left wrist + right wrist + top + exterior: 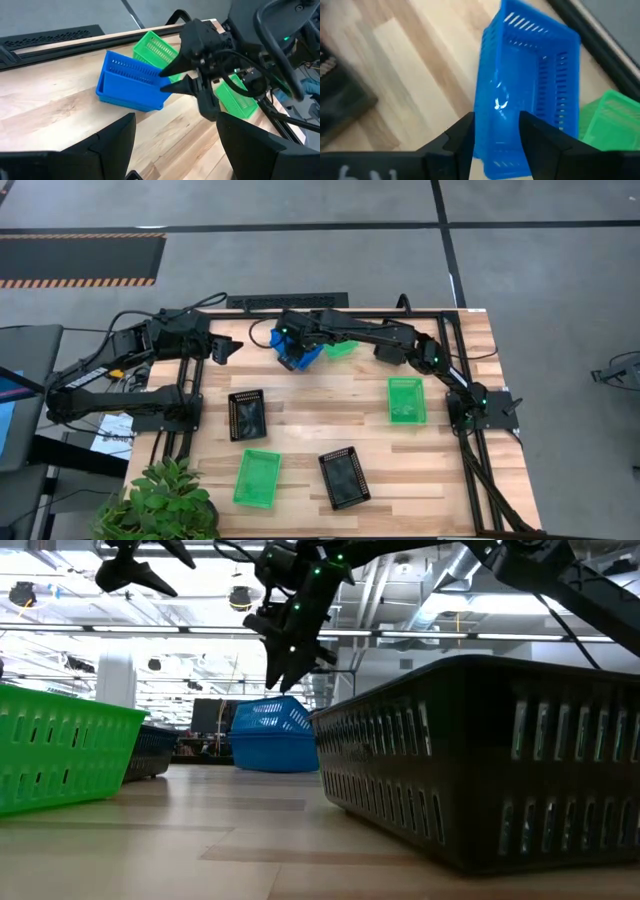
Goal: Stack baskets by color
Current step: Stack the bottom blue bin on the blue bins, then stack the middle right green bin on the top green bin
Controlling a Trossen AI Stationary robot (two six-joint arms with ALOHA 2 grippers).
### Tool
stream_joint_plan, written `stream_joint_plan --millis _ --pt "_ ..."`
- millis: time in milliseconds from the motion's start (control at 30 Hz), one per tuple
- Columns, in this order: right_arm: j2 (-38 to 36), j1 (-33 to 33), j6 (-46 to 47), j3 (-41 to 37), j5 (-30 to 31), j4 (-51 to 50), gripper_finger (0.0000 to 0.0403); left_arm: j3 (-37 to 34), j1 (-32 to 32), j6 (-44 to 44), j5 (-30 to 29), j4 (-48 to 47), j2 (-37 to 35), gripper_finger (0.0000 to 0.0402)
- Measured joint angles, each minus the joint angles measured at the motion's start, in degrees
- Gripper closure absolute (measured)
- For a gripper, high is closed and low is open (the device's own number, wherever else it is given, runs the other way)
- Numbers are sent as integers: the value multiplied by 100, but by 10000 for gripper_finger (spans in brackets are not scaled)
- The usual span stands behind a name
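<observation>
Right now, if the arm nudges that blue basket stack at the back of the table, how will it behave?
The blue basket stack looks thin, slotted plastic, so it is probably light and would slide on the smooth wood table. It already sits tilted, so a nudge may tip it. Its mesh walls probably flex slightly.

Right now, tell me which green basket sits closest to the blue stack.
The green basket at the table's far edge, touching the blue stack under the right gripper. The other two green baskets lie apart, nearer the front.

Printed characters on the right gripper finger, and a paper with writing at the table's left edge.
</observation>
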Motion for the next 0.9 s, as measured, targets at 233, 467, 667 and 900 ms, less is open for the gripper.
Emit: stream_joint_plan --millis 233,467,667,900 --pt "7 -18 -231 -101 -252 -10 231 0 1 0 0 -34 0 136" --pt "173 -51 -341 -101 -470 -254 252 0 1 64 0 -36 -1 136" --pt "299 4 -465 -107 -445 -244 316 0 1 66 0 -44 0 136" --pt "279 62 -612 41 -177 -124 389 0 1 107 -2 -44 -2 136"
